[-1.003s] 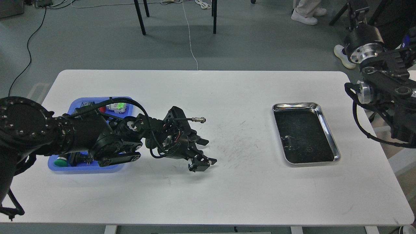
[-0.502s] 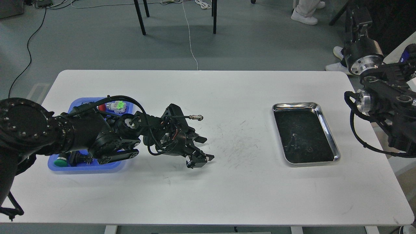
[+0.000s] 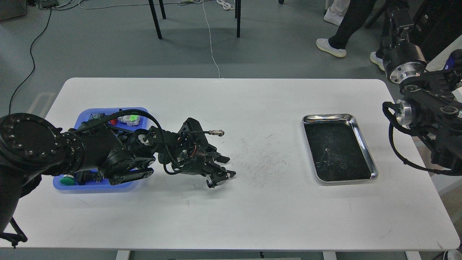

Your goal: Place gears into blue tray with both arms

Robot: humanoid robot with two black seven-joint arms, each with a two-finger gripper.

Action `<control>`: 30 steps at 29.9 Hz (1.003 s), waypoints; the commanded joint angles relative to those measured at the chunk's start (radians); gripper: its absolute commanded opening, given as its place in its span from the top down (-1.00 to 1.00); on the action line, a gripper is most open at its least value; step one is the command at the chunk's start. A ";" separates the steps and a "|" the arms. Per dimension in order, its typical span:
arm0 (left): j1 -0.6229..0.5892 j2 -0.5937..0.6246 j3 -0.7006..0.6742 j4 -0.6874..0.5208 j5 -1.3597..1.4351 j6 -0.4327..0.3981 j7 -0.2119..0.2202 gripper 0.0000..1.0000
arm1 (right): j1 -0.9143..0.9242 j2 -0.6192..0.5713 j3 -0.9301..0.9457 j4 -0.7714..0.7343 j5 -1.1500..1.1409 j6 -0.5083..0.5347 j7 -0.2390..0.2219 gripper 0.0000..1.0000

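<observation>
Black left gripper, fingers parted and empty, has hardly moved, still nearer the bright-blue plastic tray; my right gripper's state I cannot tell.

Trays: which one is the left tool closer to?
The blue tray: the left arm reaches across it, and the left tool sits just past its right edge. The steel tray lies apart, far right.

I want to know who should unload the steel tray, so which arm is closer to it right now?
Right. The right arm hangs just past the steel tray's right side, off the table edge, its pincer raised high. The left pincer sits mid-table, well to the tray's left.
</observation>
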 commanded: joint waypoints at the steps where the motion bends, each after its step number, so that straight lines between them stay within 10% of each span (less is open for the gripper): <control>1: 0.009 0.001 0.000 0.002 0.000 0.000 0.000 0.09 | 0.000 0.000 -0.003 0.001 0.000 0.000 0.000 -0.76; 30: 0.024 0.028 0.054 0.031 0.009 -0.006 0.000 0.84 | -0.015 0.003 -0.003 -0.004 -0.002 -0.001 0.005 -0.76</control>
